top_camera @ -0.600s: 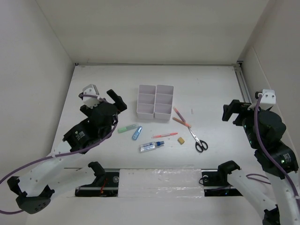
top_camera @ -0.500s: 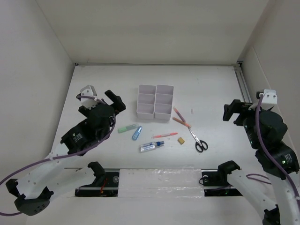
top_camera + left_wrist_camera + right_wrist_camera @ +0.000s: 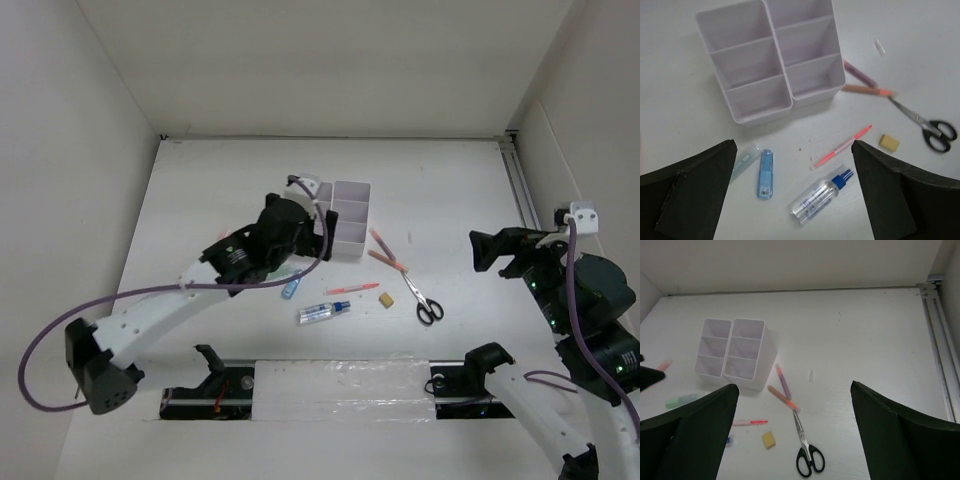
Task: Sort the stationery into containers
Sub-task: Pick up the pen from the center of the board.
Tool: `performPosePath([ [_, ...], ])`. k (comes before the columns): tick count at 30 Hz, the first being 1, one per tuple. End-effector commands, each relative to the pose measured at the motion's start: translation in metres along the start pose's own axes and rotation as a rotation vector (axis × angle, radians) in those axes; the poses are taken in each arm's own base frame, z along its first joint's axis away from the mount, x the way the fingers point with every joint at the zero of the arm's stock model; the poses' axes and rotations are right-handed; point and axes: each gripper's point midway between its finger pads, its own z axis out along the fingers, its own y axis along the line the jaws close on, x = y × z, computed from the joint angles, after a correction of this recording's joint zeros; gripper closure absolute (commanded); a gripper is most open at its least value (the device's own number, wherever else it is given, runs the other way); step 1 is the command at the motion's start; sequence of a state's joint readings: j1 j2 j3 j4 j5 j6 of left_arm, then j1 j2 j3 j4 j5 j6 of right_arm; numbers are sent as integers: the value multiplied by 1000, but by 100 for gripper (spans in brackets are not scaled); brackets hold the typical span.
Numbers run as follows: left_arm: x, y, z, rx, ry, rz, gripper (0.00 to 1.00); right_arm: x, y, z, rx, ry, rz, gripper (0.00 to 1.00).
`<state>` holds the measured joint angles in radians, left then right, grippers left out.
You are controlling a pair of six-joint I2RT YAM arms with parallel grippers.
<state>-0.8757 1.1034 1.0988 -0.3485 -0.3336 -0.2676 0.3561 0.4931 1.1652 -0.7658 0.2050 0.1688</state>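
Overhead: left gripper [image 3: 318, 222] hovers spread, empty, by the organizer [image 3: 346, 247]; right gripper [image 3: 490, 250] equally wide, well apart from everything. First pick not yet made.

Left wrist: six compartments [image 3: 760, 97] ahead of the fingers [image 3: 695, 190], all empty; blue tube [image 3: 765, 174], pink pen [image 3: 842, 147], bottle [image 3: 817, 197] between the fingers. Next, I judge: move right, to the markers beside the organizer.

Right wrist: scissors [image 3: 805, 446] and eraser [image 3: 769, 439] between its fingers [image 3: 695, 430], nothing held.

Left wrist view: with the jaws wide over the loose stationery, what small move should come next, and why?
Probably move the left gripper right, toward the markers beside the organizer. Its jaws stand open and hold nothing, the markers lie to the right in view, and every compartment of the white organizer looks empty.
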Motion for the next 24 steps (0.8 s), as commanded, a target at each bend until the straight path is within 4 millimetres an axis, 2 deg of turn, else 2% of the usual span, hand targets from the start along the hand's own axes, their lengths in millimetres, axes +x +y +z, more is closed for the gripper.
performPosePath([
  [1,23,-31,19,145,103,161,0,-4,19,5,-102,-18,4,0],
  [2,24,-36,25,158,111,171,0,-7,23,2,-124,-31,15,0],
  [3,37,-42,33,187,157,199,0,-8,31,1,-167,-35,16,0],
  [6,48,-59,46,276,195,255,0,-14,38,-9,-220,-58,18,0],
  [9,46,-78,55,347,212,260,0,-18,46,-17,-269,-78,18,0],
  [10,58,-88,62,399,246,276,0,-21,49,-21,-291,-94,19,0],
  [15,99,-91,88,376,359,308,0,-24,50,-33,-313,-104,18,0],
  [16,96,-96,90,376,352,315,0,-26,50,-37,-316,-118,19,0],
  [17,108,-99,91,379,383,329,0,-24,47,-39,-306,-118,20,0],
  [21,107,-112,92,415,363,332,0,-28,44,-47,-303,-148,23,0],
  [24,122,-109,95,404,401,330,0,-30,44,-52,-304,-158,24,0],
])
